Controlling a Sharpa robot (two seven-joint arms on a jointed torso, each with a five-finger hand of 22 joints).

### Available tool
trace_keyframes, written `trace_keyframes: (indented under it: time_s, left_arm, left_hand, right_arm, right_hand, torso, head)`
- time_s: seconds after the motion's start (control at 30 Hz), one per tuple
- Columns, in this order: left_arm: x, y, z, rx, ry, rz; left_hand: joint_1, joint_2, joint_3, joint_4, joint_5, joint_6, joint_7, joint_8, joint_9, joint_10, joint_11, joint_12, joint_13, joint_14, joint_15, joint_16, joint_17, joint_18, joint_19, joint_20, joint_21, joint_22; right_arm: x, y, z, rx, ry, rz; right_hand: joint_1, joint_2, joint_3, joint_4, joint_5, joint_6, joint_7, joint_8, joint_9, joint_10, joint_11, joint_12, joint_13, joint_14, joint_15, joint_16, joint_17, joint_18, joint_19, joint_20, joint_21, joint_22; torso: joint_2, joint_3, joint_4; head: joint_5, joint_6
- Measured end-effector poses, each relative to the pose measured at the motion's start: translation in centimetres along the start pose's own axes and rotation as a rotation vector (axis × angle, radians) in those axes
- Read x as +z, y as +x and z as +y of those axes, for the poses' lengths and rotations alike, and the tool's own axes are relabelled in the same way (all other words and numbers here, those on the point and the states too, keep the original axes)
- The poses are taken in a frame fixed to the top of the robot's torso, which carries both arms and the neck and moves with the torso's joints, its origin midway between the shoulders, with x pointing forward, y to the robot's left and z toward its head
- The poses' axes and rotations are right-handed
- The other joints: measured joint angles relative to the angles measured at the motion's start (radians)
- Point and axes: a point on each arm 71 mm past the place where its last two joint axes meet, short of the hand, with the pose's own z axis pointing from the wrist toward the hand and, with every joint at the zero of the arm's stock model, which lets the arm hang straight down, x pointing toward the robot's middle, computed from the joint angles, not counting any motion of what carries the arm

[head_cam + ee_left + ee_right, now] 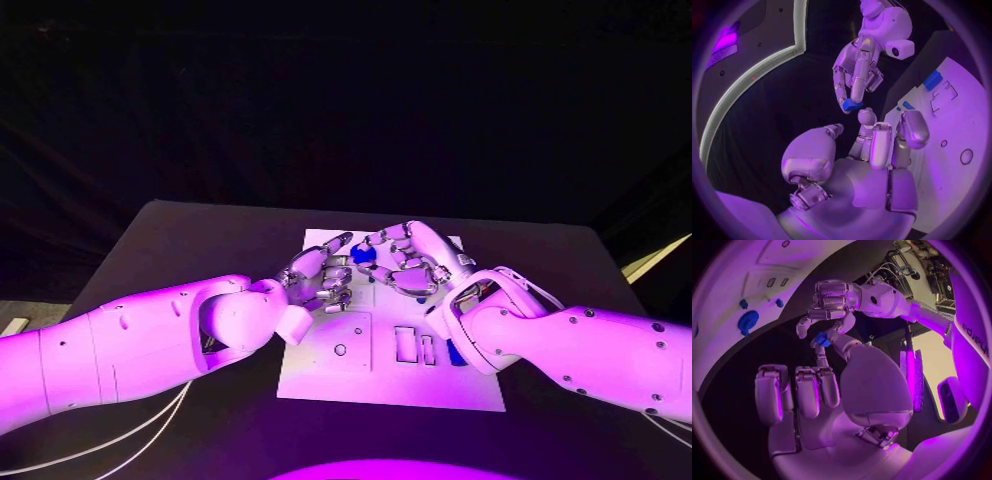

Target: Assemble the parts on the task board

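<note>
Black table (173, 240) carries the white task board (389, 375). Near the board's front edge, a blue part (454, 352) lies just beside the right arm. Above mid-board the left hand (320, 280) and right hand (411, 262) meet fingertip to fingertip; a small blue part (364, 255) is pinched there. Which hand holds it: the right.

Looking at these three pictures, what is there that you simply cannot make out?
- Head view: the far end of the task board is covered by both robot hands, left and right.
- The small blue part held up between them: its shape is too small to tell, and fingers overlap it in each wrist view, though the right hand grips it.
- Head view: a blue piece is half hidden by the right wrist.
</note>
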Motion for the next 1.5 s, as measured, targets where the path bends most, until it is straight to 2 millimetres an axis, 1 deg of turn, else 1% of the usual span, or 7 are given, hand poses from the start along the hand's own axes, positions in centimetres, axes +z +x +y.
trace_keyframes:
  time_s: [0.13, 0.2, 0.3, 0.33, 0.37, 0.5, 1.5]
  left_arm:
    - [-0.1, -0.1, -0.1, -0.005, 0.004, 0.005]
    - [-0.1, -0.1, -0.1, -0.007, 0.004, 0.01]
    - [-0.2, -0.1, -0.1, -0.01, 0.004, 0.017]
    - [-0.2, -0.1, -0.1, -0.01, 0.003, 0.02]
    - [-0.2, -0.2, -0.1, -0.011, 0.002, 0.022]
    - [-0.3, -0.2, -0.1, -0.012, 0.0, 0.027]
    - [-0.7, -1.1, -0.3, -0.007, 0.006, -0.005]
  left_hand:
    - [-0.002, 0.002, 0.0, 0.0, 0.0, 0.036, -0.006, 0.0, 0.0, 0.008, -0.003, 0.012, 0.031, 0.005, -0.005, 0.012, 0.0, 0.0, 0.002, -0.002, 0.023, 0.023]
    - [-0.019, 0.019, 0.0, 0.0, 0.0, 0.056, -0.009, 0.001, 0.001, 0.031, -0.009, 0.019, 0.053, 0.005, -0.005, 0.012, 0.0, 0.0, 0.007, -0.007, 0.023, 0.04]
    - [-0.019, 0.019, 0.0, 0.0, 0.0, 0.077, -0.019, 0.001, 0.002, 0.038, -0.012, 0.019, 0.067, 0.005, -0.006, 0.023, 0.0, 0.0, 0.007, -0.007, 0.035, 0.052]
    - [-0.02, 0.02, 0.0, 0.0, 0.0, 0.092, -0.017, 0.001, 0.005, 0.038, -0.012, 0.019, 0.071, 0.013, -0.013, 0.023, 0.0, 0.0, 0.007, -0.007, 0.035, 0.053]
    - [-0.03, 0.031, 0.0, 0.0, 0.0, 0.093, -0.017, 0.001, 0.005, 0.043, -0.017, 0.019, 0.072, 0.013, -0.014, 0.023, 0.0, -0.001, 0.012, -0.012, 0.046, 0.057]
    - [-0.032, 0.032, 0.0, 0.0, 0.0, 0.096, -0.02, 0.001, 0.005, 0.056, -0.023, 0.019, 0.078, 0.013, -0.014, 0.023, 0.0, -0.001, 0.014, -0.014, 0.046, 0.066]
    - [-0.032, 0.032, 0.0, 0.0, 0.0, 0.119, -0.026, 0.001, 0.019, 0.068, -0.025, 0.019, 0.086, 0.013, -0.014, 0.023, 0.0, -0.001, 0.04, -0.015, 0.047, 0.076]
  right_arm:
    - [0.0, 0.0, -0.1, -0.002, 0.002, -0.001]
    - [0.0, 0.0, -0.1, -0.002, 0.002, -0.001]
    - [0.0, 0.0, -0.1, -0.002, 0.001, -0.001]
    - [0.0, 0.0, -0.1, -0.002, 0.0, -0.001]
    - [0.1, 0.0, -0.1, -0.002, 0.0, -0.001]
    - [0.1, 0.0, -0.1, -0.002, -0.002, -0.002]
    - [0.0, -0.1, -0.4, -0.006, 0.002, -0.004]
  right_hand:
    - [0.0, 0.0, 0.0, 0.0, 0.0, 0.0, 0.0, 0.0, 0.0, 0.0, 0.0, 0.0, 0.0, 0.0, 0.0, 0.0, 0.0, 0.0, 0.0, 0.0, 0.0, 0.0]
    - [0.0, 0.0, 0.0, 0.0, 0.0, 0.0, 0.0, 0.0, 0.0, 0.0, 0.0, 0.0, 0.0, 0.0, 0.0, 0.0, 0.0, 0.0, 0.0, 0.0, 0.0, 0.0]
    - [0.0, 0.0, 0.0, 0.0, 0.0, 0.0, 0.0, 0.0, 0.0, 0.0, 0.0, 0.0, 0.0, 0.0, 0.0, 0.0, 0.0, 0.0, 0.0, 0.0, 0.0, 0.0]
    - [0.0, 0.0, 0.0, 0.0, 0.0, 0.0, 0.0, 0.0, 0.0, 0.0, 0.0, 0.0, 0.0, 0.0, 0.0, 0.0, 0.0, 0.0, 0.0, 0.0, 0.0, 0.0]
    - [0.0, 0.0, 0.0, 0.0, -0.001, 0.0, 0.0, 0.0, 0.0, 0.0, 0.0, 0.0, 0.0, 0.0, 0.0, 0.0, 0.0, 0.0, 0.0, 0.0, 0.0, 0.0]
    - [0.0, 0.0, 0.0, 0.0, -0.009, 0.0, 0.0, 0.0, 0.0, 0.0, 0.0, 0.0, 0.0, 0.0, 0.0, 0.0, 0.0, 0.0, 0.0, 0.0, 0.0, 0.0]
    - [0.0, 0.0, 0.0, 0.0, -0.009, 0.0, 0.0, 0.0, 0.0, 0.0, 0.0, 0.0, 0.0, 0.0, 0.0, 0.0, 0.0, 0.0, 0.0, 0.0, 0.0, 0.0]
  torso:
    - [0.001, 0.0, -0.0001]
    - [0.001, 0.0, 0.0]
    - [0.001, 0.0006, 0.0001]
    - [0.001, 0.0006, 0.0001]
    - [0.001, 0.0006, 0.0001]
    - [0.002, 0.0005, -0.0001]
    - [0.004, -0.0012, 0.0001]
  head:
    - [-0.002, 0.0]
    - [-0.003, 0.0]
    - [-0.004, 0.0]
    - [-0.004, 0.0]
    - [-0.004, 0.0]
    - [-0.006, 0.001]
    - [-0.007, -0.005]
